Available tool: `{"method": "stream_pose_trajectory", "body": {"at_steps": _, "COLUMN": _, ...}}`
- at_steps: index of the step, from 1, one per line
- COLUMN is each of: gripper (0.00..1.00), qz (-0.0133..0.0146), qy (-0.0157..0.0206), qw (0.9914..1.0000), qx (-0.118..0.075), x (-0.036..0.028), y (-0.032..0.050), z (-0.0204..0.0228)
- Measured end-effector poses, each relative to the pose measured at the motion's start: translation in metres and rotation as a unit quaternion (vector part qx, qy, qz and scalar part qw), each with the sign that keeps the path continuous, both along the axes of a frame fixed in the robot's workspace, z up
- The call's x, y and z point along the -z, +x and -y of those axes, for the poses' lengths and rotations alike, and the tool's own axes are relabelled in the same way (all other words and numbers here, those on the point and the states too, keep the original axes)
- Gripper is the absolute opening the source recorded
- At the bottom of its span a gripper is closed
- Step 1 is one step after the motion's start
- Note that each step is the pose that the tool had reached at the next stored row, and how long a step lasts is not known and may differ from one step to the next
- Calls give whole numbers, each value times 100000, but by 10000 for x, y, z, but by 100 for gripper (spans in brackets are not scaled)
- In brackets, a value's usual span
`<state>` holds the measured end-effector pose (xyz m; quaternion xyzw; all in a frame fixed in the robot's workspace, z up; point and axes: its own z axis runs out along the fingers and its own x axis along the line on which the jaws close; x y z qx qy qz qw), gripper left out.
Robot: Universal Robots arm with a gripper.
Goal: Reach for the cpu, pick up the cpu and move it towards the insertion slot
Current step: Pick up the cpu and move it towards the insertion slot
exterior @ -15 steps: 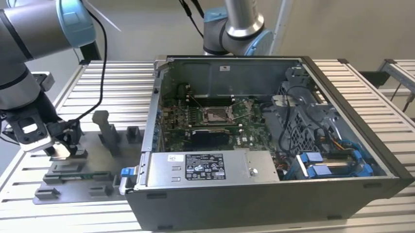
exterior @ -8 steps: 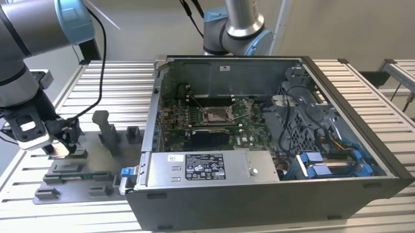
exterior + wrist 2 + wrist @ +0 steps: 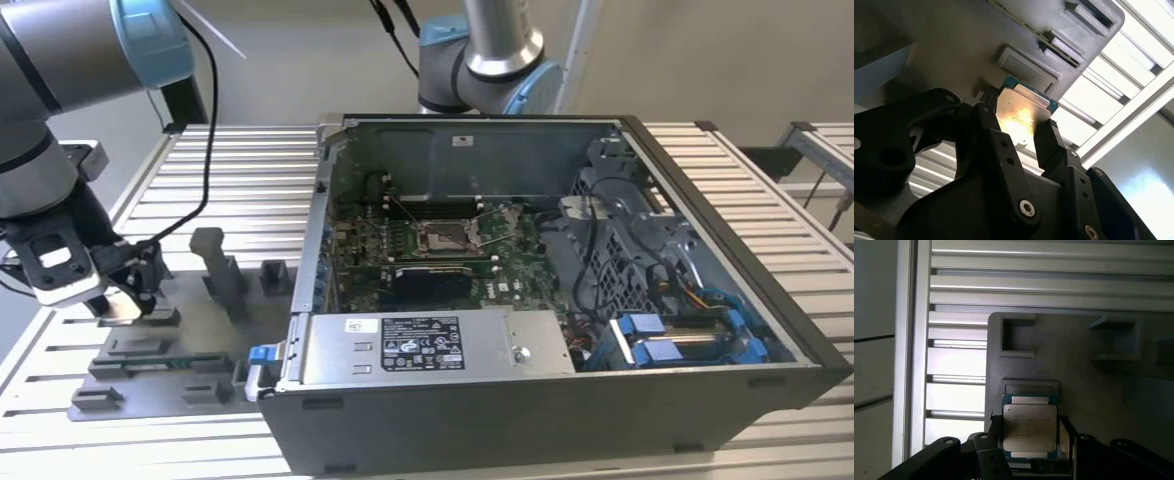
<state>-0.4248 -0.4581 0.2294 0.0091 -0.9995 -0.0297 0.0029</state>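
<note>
**A:** Where is the gripper point(image 3: 118, 300), and what does it hold?

**B:** It is at the exterior view's left, low over the grey fixture plate point(image 3: 174, 345). Its fingers point(image 3: 1046, 142) are closed against two opposite edges of the cpu point(image 3: 1030, 427). In both wrist views the chip sits pinched between them, pale face up and shining.

**A:** Is the chip free of the plate?

**B:** In the first wrist view it lies just beside a shallow rectangular pocket point(image 3: 1029, 386) in the plate. I cannot tell whether its underside touches anything.

**A:** What edges lie between it and the insertion slot point(image 3: 449, 235)?

**B:** A tall fixture block point(image 3: 214, 265) and a shorter block point(image 3: 274, 277) rise from the plate between the gripper and the computer case point(image 3: 534, 410). Past them, the case's side wall point(image 3: 318, 230) stands upright. The slot lies flat on the green board point(image 3: 360, 240) inside the case, well apart from the gripper. The case is open on top, so there is free room above the slot.

**A:** Anything else close by?

**B:** A black cable point(image 3: 203, 150) hangs beside the arm, and a power supply point(image 3: 427, 345) sits against the case's front wall.

**A:** And the surface and the room?

**B:** Everything rests on a slatted aluminium table point(image 3: 240, 170). A second arm point(image 3: 474, 55) stands behind the case, in front of a pale wall.
</note>
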Motion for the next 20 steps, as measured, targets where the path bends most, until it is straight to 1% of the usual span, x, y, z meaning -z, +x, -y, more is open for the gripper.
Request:
{"method": "stream_pose_trajectory", "body": {"at_steps": 13, "gripper": 0, "qz": -12, "qy": -5, "qw": 100000, "qx": -2, "x": -71, "y": -2, "z": 0}}
{"method": "stream_pose_trajectory", "body": {"at_steps": 20, "gripper": 0, "qz": 0, "qy": 2, "qw": 100000, "qx": 4, "x": -159, "y": -1, "z": 0}}
